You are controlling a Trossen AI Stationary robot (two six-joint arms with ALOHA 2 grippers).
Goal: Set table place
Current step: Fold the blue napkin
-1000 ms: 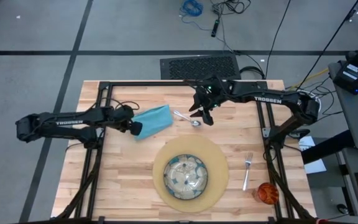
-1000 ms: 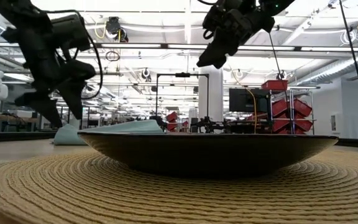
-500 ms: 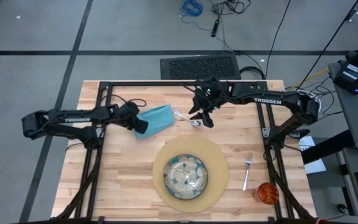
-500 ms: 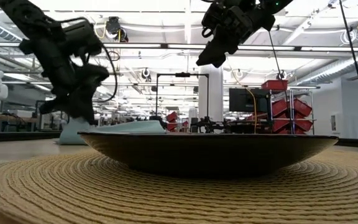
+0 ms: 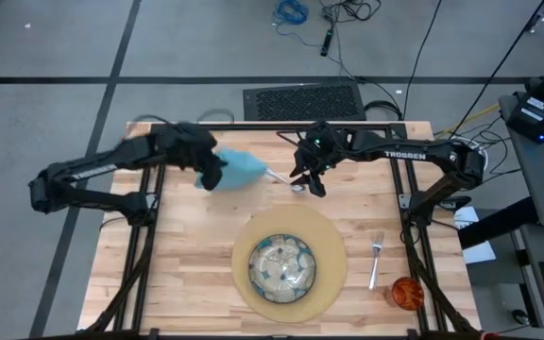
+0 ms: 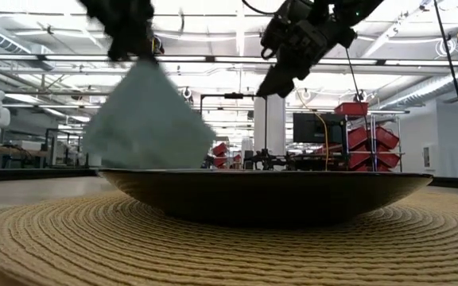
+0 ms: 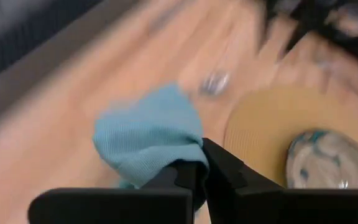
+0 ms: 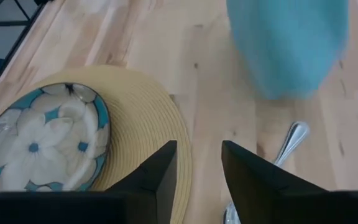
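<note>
Since a second ago the left claw (image 5: 208, 170) has pinched shut on the teal napkin (image 5: 241, 170) and lifted it off the bench (image 5: 187, 255). Right claw (image 5: 310, 179), half-open and empty, hovers over the spoon (image 5: 286, 179), whose handle points toward the napkin.

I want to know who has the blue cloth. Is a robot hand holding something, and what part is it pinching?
The left gripper is shut on the teal napkin, pinching it at one edge so it hangs above the table. The right gripper is open over the spoon, holding nothing.
</note>
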